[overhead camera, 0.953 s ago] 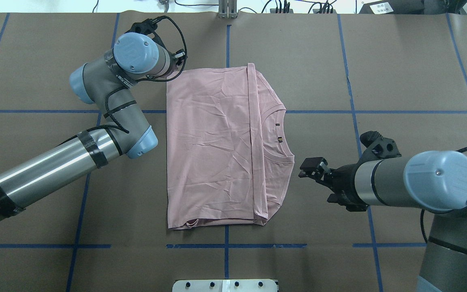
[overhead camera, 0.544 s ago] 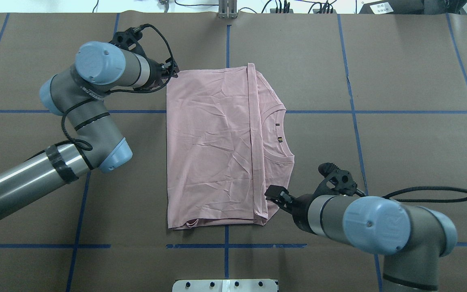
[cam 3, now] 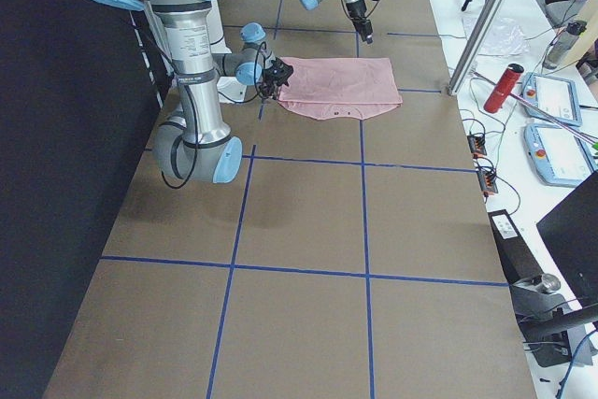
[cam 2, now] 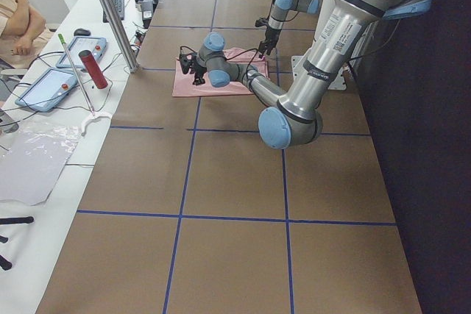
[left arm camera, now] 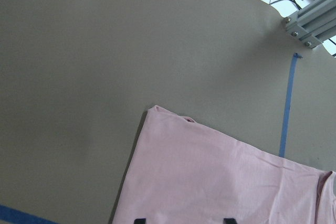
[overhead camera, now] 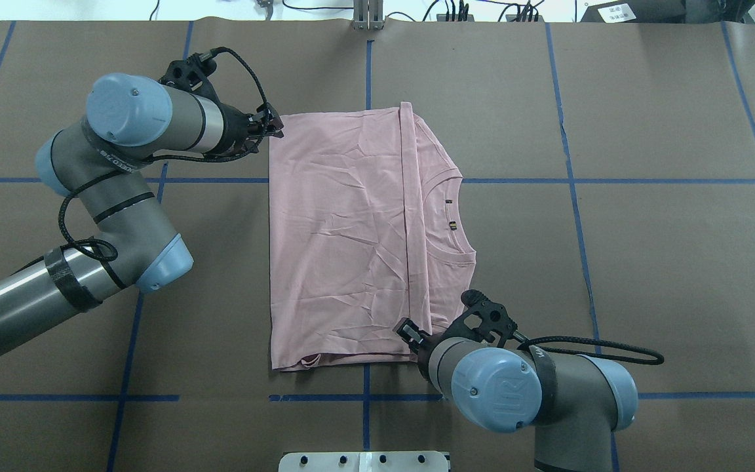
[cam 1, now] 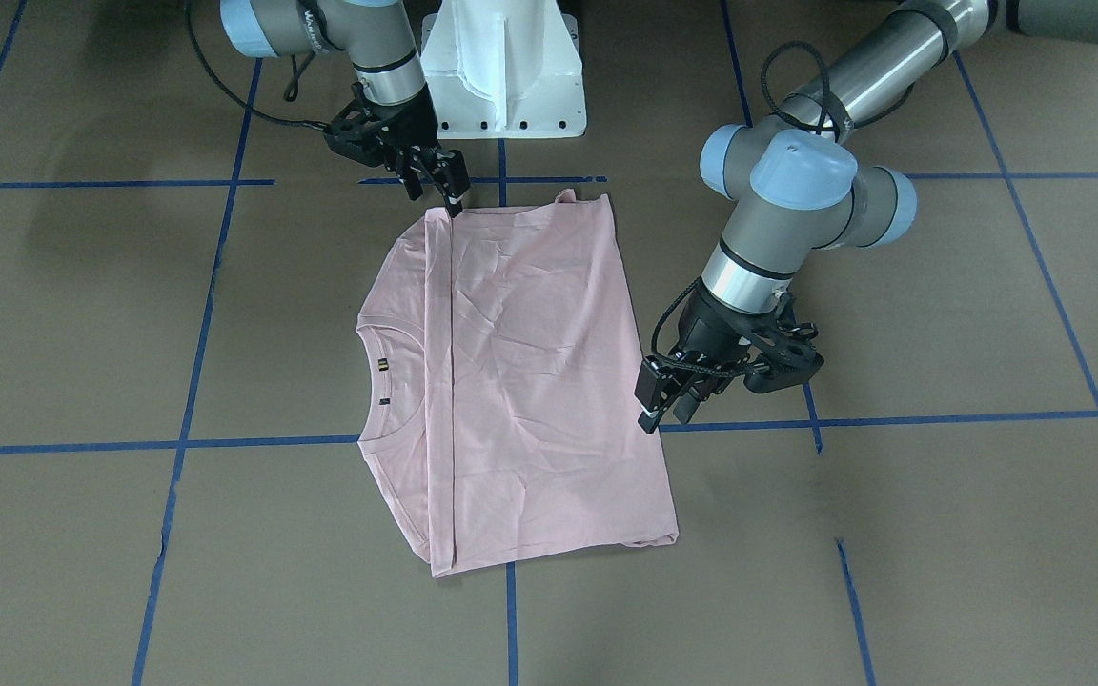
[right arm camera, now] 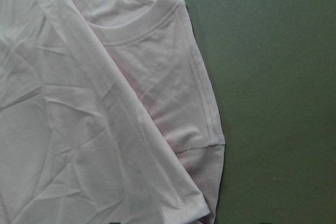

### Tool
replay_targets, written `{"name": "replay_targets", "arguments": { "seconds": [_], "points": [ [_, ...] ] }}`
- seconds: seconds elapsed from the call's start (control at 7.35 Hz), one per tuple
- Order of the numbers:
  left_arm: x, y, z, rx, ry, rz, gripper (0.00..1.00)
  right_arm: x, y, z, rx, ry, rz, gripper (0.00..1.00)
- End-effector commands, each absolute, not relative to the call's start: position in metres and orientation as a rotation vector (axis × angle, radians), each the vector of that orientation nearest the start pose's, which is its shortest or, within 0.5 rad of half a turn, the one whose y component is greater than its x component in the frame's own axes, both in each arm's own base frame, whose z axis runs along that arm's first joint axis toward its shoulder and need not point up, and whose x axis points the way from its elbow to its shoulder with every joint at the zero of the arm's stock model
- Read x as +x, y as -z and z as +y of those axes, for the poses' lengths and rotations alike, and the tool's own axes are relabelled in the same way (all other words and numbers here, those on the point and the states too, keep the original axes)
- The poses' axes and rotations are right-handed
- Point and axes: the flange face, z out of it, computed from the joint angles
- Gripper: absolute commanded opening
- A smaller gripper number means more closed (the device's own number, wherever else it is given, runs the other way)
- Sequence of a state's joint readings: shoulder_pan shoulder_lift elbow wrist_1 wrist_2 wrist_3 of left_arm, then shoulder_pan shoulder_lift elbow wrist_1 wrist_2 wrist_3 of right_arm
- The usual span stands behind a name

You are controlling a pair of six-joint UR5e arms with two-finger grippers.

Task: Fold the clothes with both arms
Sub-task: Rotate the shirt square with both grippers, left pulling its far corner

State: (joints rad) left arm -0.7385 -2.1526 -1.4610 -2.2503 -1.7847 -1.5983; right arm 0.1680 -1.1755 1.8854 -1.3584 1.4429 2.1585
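Observation:
The clothes are one pale pink T-shirt (overhead camera: 345,242), lying flat on the brown table with its plain side up. A long fold runs beside the round collar (overhead camera: 459,226). My left gripper (overhead camera: 275,128) hovers open at the shirt's far left corner. In the left wrist view its two fingertips (left arm camera: 139,220) stand apart over the pink cloth (left arm camera: 220,177). My right gripper (overhead camera: 406,330) is open at the near end of the fold. In the front-facing view it (cam 1: 444,186) points down at that edge. The right wrist view shows the collar and a sleeve hem (right arm camera: 210,124). Neither gripper holds cloth.
Blue tape lines (overhead camera: 366,65) divide the brown table. The white pedestal (cam 1: 501,67) stands just behind the shirt's near edge. An aluminium post (cam 3: 486,21) and a red cylinder (cam 3: 505,88) stand past the far table edge. A person's arm (cam 2: 22,20) rests there.
My right arm swung from beside the collar to the shirt's near right corner. My left arm's elbow drew back to the left while its gripper stayed by the far left corner.

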Motion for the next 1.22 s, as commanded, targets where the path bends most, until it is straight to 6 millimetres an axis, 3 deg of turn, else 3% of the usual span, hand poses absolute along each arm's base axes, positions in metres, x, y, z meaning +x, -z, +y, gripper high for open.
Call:
{"name": "replay_targets", "arguments": {
  "seconds": [0.0, 0.41, 0.54, 0.68, 0.82, 1.09],
  "points": [
    [0.4525, -0.2884, -0.5616, 0.223, 0.553, 1.157, 0.6, -0.572, -0.2869, -0.2477, -0.068, -0.772, -0.911, 0.69],
    [0.4537, -0.2862, -0.561, 0.221, 0.551, 1.16, 0.6, -0.5708, -0.2908, -0.2502, -0.065, -0.776, -0.902, 0.58],
    [0.4537, -0.2862, -0.5612, 0.223, 0.552, 1.16, 0.6, -0.5706, -0.2917, -0.2501, -0.065, -0.776, -0.9, 0.43],
    [0.4536, -0.2873, -0.5609, 0.221, 0.551, 1.159, 0.6, -0.5704, -0.2902, -0.2501, -0.065, -0.776, -0.903, 0.12],
    [0.4538, -0.2864, -0.5611, 0.221, 0.551, 1.159, 0.6, -0.5698, -0.2879, -0.25, -0.066, -0.774, -0.908, 0.0],
    [0.4538, -0.2866, -0.5613, 0.222, 0.553, 1.157, 0.6, -0.5698, -0.2897, -0.2489, -0.067, -0.773, -0.904, 0.0]
  ]
}}
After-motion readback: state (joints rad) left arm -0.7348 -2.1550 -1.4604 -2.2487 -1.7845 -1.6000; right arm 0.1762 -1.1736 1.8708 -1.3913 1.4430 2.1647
